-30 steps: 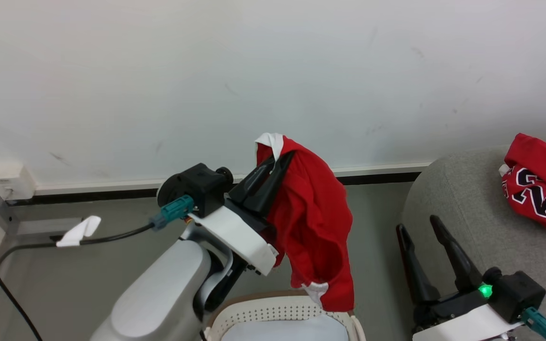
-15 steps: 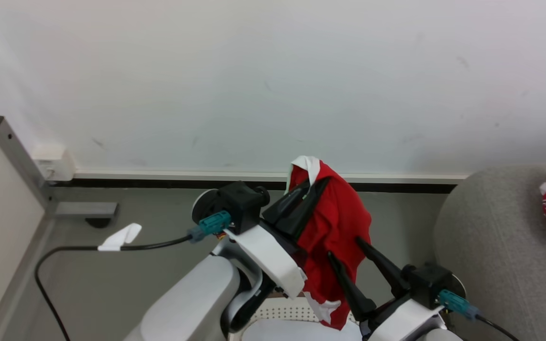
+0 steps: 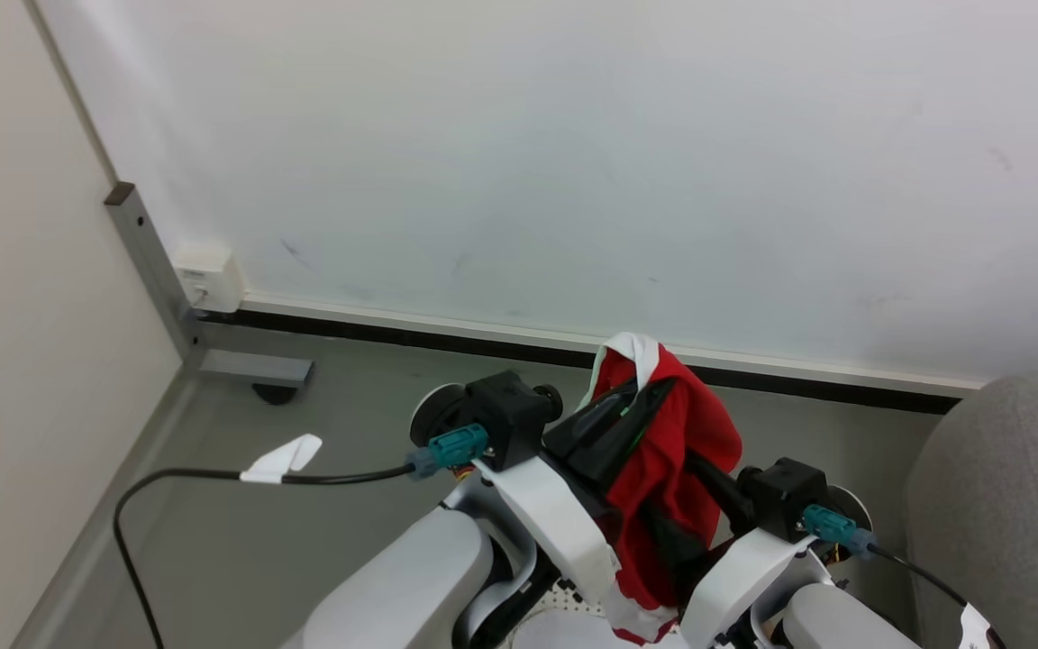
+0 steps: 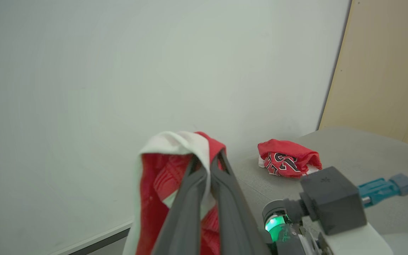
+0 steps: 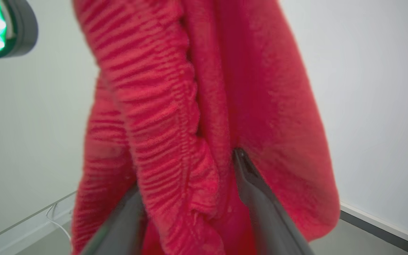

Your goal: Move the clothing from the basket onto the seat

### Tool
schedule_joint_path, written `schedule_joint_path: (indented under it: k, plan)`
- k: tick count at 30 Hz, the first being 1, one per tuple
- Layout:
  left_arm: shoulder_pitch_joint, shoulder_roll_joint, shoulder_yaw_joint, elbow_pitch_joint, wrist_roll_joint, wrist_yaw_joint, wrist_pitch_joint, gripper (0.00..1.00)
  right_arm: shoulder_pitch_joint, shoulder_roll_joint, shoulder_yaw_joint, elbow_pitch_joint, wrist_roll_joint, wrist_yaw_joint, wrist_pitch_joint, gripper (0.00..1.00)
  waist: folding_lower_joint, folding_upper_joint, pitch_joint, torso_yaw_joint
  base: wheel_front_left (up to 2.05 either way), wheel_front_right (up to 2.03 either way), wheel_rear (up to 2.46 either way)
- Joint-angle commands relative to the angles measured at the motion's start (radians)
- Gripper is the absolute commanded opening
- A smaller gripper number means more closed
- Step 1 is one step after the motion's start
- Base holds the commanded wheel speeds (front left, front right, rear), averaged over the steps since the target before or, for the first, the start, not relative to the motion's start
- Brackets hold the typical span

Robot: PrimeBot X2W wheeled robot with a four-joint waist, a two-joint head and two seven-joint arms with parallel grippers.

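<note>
Left wrist view: one hanging garment (image 4: 151, 198), one jersey (image 4: 288, 160), one seat (image 4: 352, 148).

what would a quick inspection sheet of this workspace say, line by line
surface: grey fabric seat at the right.
job's things: red garment hanging above the basket; numbered jersey crumpled on the seat.
clutter: nothing seen.
grippers: left gripper shut on the red garment's white-trimmed edge; right gripper open, fingers either side of a hanging fold.
cables: black cable with a white tag, running above the floor to the left wrist.
surroundings: white wall, dark baseboard, beige panel.
</note>
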Motion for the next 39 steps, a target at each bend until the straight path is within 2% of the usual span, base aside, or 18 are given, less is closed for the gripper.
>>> schedule_joint_path:
  k: [1,8,21,26,27,28,29,34,39]
  plan:
    - [0.014,-0.001,-0.001,-0.005,-0.006,0.000,0.002,0.00,-0.011,-0.002,-0.004,0.002,0.008,-0.002,-0.002,0.00,0.0000,0.0000,-0.003,0.010,0.00,0.00,0.00]
    - [0.017,0.009,-0.001,0.001,-0.015,0.005,0.001,0.00,0.001,-0.003,-0.010,-0.008,0.019,-0.002,-0.002,0.00,0.0000,0.0000,-0.006,0.023,0.00,0.00,0.00]
    - [0.012,0.029,0.016,0.012,-0.022,0.024,-0.012,0.00,0.019,-0.009,-0.036,-0.043,0.019,-0.002,-0.002,0.00,0.0000,0.0000,0.000,0.000,0.00,0.00,0.00]
    - [0.022,0.039,0.018,0.018,-0.020,0.035,-0.017,0.00,0.032,-0.022,-0.084,-0.069,0.011,-0.002,-0.002,0.00,0.0000,0.0000,0.002,-0.012,0.00,0.00,0.00]
    - [0.029,0.040,0.014,0.017,-0.020,0.033,-0.016,0.15,0.036,-0.026,-0.098,-0.077,0.008,-0.002,-0.002,0.00,0.0000,0.0000,0.002,-0.016,0.00,0.00,0.00]
    - [0.035,0.042,0.008,0.016,-0.021,0.031,-0.013,0.66,0.040,-0.030,-0.113,-0.086,0.004,-0.002,-0.002,0.00,0.0000,0.0000,0.003,-0.022,0.00,0.00,0.00]
    - [0.040,0.043,0.003,0.012,-0.019,0.030,-0.013,1.00,0.045,-0.033,-0.128,-0.093,0.001,-0.002,-0.002,0.00,0.0000,0.0000,0.004,-0.028,0.00,0.00,0.00]
    - [0.077,0.055,-0.014,-0.011,-0.015,0.036,-0.020,1.00,0.070,-0.065,-0.215,-0.136,-0.027,-0.002,-0.002,0.00,0.0000,0.0000,0.013,-0.078,0.00,0.00,0.00]
    - [0.105,0.069,-0.026,-0.031,-0.007,0.036,-0.040,1.00,0.087,-0.099,-0.293,-0.182,-0.059,-0.002,-0.002,0.00,0.0000,0.0000,0.027,-0.159,0.00,0.00,0.00]
